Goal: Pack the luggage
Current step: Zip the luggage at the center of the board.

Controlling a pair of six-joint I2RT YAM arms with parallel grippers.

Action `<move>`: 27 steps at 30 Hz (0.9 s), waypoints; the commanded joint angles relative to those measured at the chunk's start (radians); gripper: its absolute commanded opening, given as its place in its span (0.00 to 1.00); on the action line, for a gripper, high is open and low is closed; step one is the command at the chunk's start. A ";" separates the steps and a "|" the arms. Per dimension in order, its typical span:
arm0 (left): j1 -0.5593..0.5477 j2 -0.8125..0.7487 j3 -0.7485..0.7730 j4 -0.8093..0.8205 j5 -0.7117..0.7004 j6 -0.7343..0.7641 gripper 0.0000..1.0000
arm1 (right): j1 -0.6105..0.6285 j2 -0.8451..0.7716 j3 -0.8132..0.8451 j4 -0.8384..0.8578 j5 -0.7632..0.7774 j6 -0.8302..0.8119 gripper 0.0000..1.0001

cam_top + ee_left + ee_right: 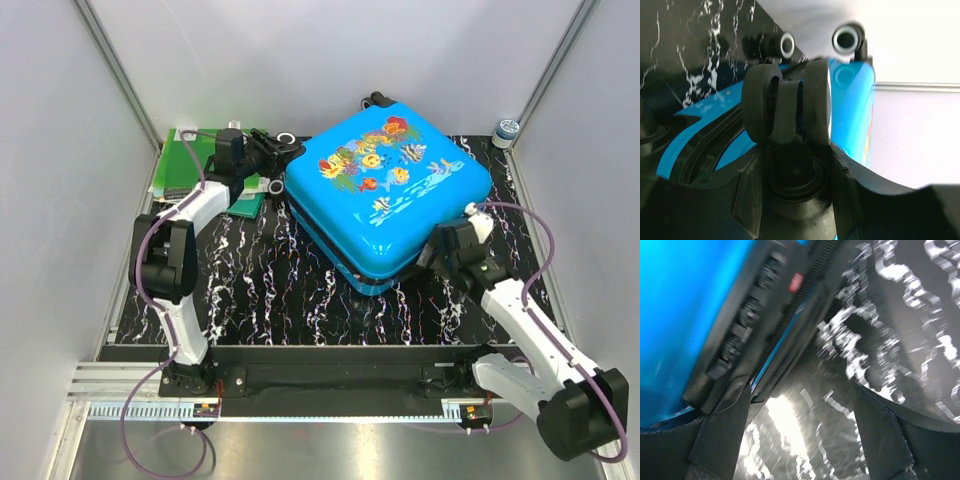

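The luggage (390,190), bright blue with a fish print, lies shut and flat on the black marbled mat (300,290). My left gripper (268,165) is at its back left corner. In the left wrist view that gripper (797,175) is shut on a black twin wheel (785,105) of the luggage, a jaw on each side of the caster. My right gripper (432,255) is low at the near right corner. In the right wrist view it (802,430) is open over bare mat, and the luggage's blue shell (685,315) and zipper seam (790,305) lie just beyond its left finger.
Green folders (190,160) lie at the back left of the mat, under the left arm. A small capped jar (506,131) stands at the back right corner. Two more luggage wheels (847,39) stick out past the held one. White walls close in on three sides.
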State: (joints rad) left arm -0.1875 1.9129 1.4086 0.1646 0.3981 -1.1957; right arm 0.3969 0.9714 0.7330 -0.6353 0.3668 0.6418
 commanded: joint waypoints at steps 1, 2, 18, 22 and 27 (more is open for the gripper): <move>-0.101 -0.067 -0.074 -0.037 0.122 0.154 0.00 | -0.163 0.084 0.060 0.244 0.015 -0.086 0.89; -0.107 -0.081 -0.082 -0.036 0.120 0.160 0.00 | -0.187 0.101 0.078 0.264 0.003 -0.114 0.89; -0.213 -0.218 -0.166 -0.111 0.091 0.247 0.00 | -0.434 0.220 0.192 0.388 -0.274 -0.292 0.89; -0.213 -0.196 -0.087 -0.220 0.113 0.310 0.00 | -0.432 -0.037 0.079 0.321 -0.400 -0.208 0.89; -0.211 -0.178 -0.048 -0.286 0.122 0.366 0.00 | -0.403 -0.245 -0.014 0.201 -0.594 -0.212 0.85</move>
State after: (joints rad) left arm -0.2935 1.7344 1.3109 -0.0074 0.2687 -1.1191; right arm -0.0513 0.8249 0.7525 -0.4068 0.0238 0.3889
